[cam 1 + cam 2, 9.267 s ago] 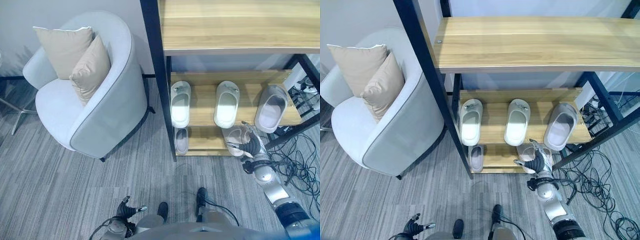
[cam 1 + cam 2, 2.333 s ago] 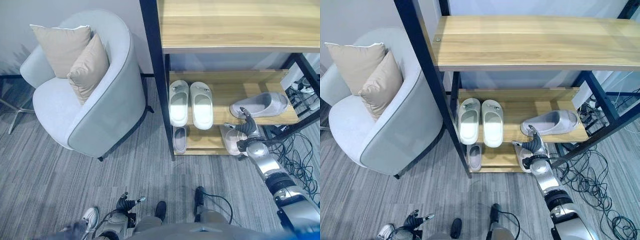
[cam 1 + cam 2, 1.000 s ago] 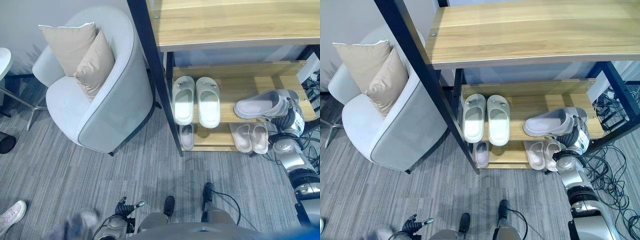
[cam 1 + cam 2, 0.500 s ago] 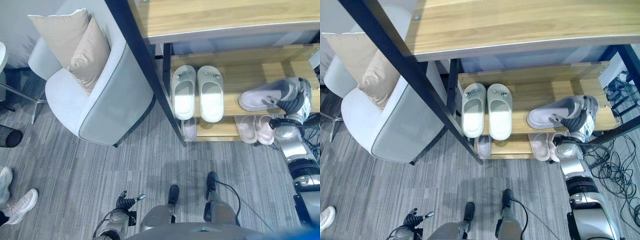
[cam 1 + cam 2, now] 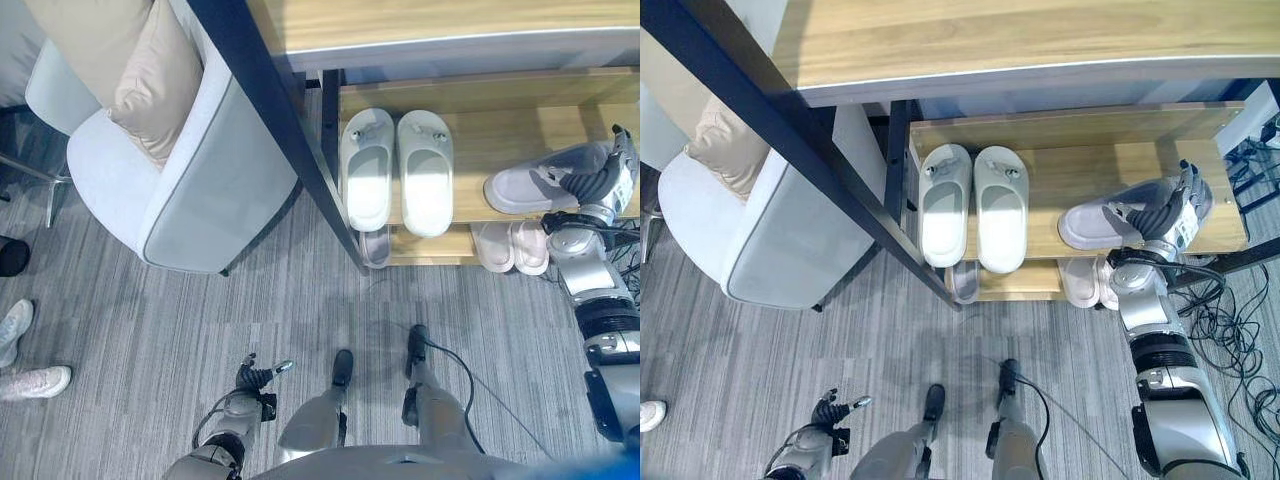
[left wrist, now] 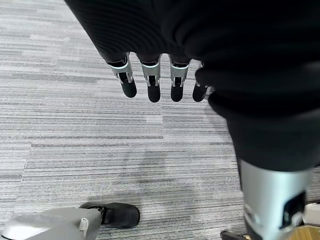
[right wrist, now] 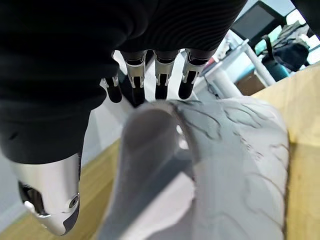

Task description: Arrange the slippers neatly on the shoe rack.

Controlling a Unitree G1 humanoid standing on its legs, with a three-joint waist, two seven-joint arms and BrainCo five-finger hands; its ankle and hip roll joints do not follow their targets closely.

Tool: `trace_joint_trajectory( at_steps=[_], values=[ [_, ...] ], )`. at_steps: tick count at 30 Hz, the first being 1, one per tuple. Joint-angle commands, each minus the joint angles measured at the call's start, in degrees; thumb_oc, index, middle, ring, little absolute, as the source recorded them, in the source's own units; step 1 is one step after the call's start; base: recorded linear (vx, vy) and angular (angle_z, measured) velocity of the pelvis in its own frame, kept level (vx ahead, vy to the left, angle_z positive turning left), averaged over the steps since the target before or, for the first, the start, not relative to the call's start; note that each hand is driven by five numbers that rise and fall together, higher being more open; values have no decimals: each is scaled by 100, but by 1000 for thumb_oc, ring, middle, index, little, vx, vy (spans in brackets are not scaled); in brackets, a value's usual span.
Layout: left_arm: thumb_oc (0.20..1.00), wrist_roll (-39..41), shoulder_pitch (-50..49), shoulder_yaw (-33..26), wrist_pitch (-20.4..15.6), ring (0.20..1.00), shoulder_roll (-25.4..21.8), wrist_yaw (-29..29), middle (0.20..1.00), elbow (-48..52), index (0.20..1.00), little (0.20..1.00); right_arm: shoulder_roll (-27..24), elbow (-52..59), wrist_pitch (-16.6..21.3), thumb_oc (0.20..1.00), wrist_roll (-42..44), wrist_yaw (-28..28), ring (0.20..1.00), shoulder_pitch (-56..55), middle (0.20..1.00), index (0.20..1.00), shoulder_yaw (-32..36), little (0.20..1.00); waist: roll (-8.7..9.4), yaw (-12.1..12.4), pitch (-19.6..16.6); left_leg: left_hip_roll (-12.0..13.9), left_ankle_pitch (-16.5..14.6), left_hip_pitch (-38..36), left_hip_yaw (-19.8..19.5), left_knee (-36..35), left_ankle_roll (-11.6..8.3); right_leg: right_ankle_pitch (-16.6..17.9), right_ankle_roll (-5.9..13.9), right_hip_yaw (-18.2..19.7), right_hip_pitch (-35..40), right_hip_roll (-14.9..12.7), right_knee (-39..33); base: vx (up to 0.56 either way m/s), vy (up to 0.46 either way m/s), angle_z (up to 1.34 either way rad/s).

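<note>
My right hand, at the frame's right edge, reached for the grey slipper lying sideways on the shoe rack; I judged turning it next.

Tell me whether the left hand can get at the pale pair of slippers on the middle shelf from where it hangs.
Probably not: the left hand hangs low over the floor, well short of the pale slippers.
</note>
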State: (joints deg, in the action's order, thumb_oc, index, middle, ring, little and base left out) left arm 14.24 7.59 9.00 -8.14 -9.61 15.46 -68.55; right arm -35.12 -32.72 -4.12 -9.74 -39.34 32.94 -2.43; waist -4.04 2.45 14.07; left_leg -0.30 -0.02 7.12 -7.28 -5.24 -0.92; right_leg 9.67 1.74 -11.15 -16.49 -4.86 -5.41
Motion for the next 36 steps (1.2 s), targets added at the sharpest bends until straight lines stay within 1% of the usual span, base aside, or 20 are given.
trace_joint_trajectory(
  at_steps=[1,9,16,17,18,20,21,23,24,26,30,36],
  values=[
    [1000,116,193,145,-110,1000,-217,157,1000,-428,1000,1000,-317,-21,35,1000,-178,-219,1000,247,1000,1000,108,1000,253,-6,-182,-178,-45,312,212,24,-91,-1109,427,116,798,-87,41,-14,9,-6],
    [1000,108,413,95,-133,1000,-227,255,1000,-337,1000,1000,-278,-46,-167,1000,-475,-219,1000,37,1000,1000,160,1000,239,-65,-106,-213,-50,409,240,24,-88,-1054,431,123,691,-130,41,1,2,-2],
    [1000,71,495,48,-109,1000,-212,296,1000,-346,1000,1000,-293,-109,-369,1000,-678,-89,1000,-119,1000,1000,153,1000,254,-88,-45,-223,-45,467,272,24,-81,-1011,437,138,634,-143,43,0,0,0],
    [1000,50,503,54,-110,1000,-210,314,1000,-346,1000,1000,-252,-203,-387,674,-729,-84,674,-127,674,674,103,674,249,-84,-44,-223,-44,476,276,24,-79,-1007,438,149,624,-145,43,0,0,0],
    [1000,40,521,57,-118,1000,-207,329,1000,-341,1000,1000,-223,-236,-370,583,-754,-94,583,-130,583,583,73,583,250,-81,-35,-222,-44,474,277,24,-78,-1005,439,153,623,-145,43,0,0,0],
    [1000,52,542,64,-100,1000,-201,338,1000,-332,1000,1000,-254,-203,-422,586,-760,-66,586,-70,586,586,65,586,256,-93,-36,-220,-44,478,284,24,-75,-1003,431,168,616,-140,46,0,0,0],
    [1000,56,548,64,-93,1000,-190,334,1000,-337,1000,1000,-252,-150,-438,551,-785,-68,551,-94,551,551,74,551,261,-100,-43,-219,-48,477,285,24,-74,-1003,430,168,612,-138,46,0,0,0],
    [1000,42,550,66,-88,1000,-174,341,1000,-345,1000,1000,-224,-124,-451,423,-816,-85,423,-123,423,423,78,423,260,-106,-49,-218,-50,479,291,24,-71,-1000,429,172,603,-140,48,0,0,0],
    [1000,29,543,65,-85,1000,-169,336,1000,-351,1000,1000,-205,-120,-451,385,-834,-91,385,-143,385,385,83,385,262,-107,-53,-217,-51,481,291,24,-70,-998,429,178,599,-139,49,0,0,0],
    [1000,7,558,64,-86,1000,-172,358,1000,-368,1000,1000,-160,-281,-430,329,-826,-139,329,-147,329,329,38,329,268,-107,-50,-218,-52,486,294,24,-69,-996,427,181,588,-137,51,0,0,0],
    [1000,5,574,47,-81,1000,-178,372,1000,-352,1000,1000,-251,-169,-482,351,-895,-118,351,-93,351,351,40,351,290,-110,-50,-213,-52,487,307,24,-70,-998,422,183,575,-129,58,0,0,0],
    [1000,-52,566,32,-76,1000,-162,410,1000,-376,1000,1000,-222,-183,-511,347,-1041,-194,347,-155,347,347,49,347,295,-112,-63,-213,-56,492,326,24,-64,-1001,428,197,571,-129,55,0,0,0]
  ],
)
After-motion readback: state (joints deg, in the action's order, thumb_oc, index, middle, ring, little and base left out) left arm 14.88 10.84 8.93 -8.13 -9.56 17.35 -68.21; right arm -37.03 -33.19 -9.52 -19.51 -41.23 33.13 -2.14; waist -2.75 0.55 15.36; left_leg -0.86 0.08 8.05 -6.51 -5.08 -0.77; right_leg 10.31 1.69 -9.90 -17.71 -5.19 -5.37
